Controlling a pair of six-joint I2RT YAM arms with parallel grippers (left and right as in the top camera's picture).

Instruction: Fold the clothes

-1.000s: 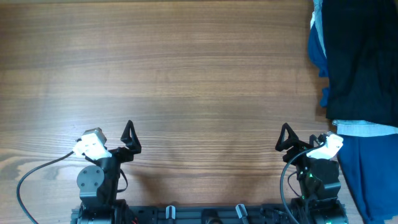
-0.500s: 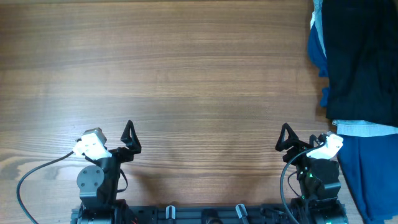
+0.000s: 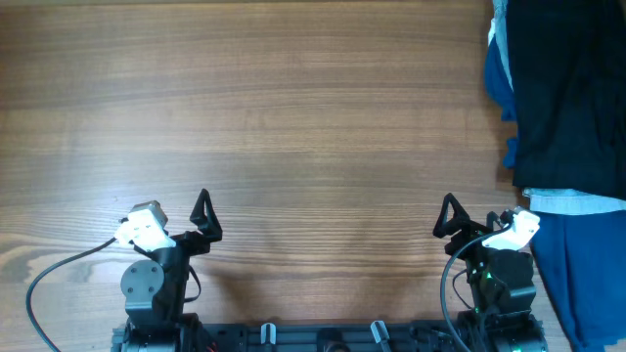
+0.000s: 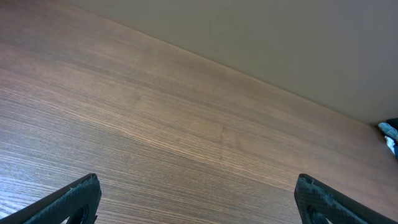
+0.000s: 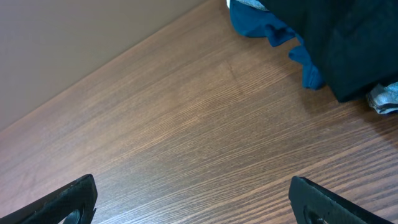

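The clothes (image 3: 572, 88), a large black garment, lie bunched at the table's far right edge, partly on top of other cloth; in the right wrist view the clothes (image 5: 351, 43) fill the upper right corner. My left gripper (image 3: 204, 216) rests near the front left, far from the clothes, and it is open over bare wood (image 4: 199, 208). At the front right my right gripper (image 3: 450, 217) stands open too, with nothing between its fingers (image 5: 196, 205). The black garment lies well beyond it, to the right.
A royal blue cloth (image 3: 501, 83) peeks out from under the black garment's left side and a larger blue cloth (image 3: 587, 279) hangs at the right front. A strip of light blue denim (image 3: 572, 202) lies between them. The wooden table (image 3: 293, 127) spreads left.
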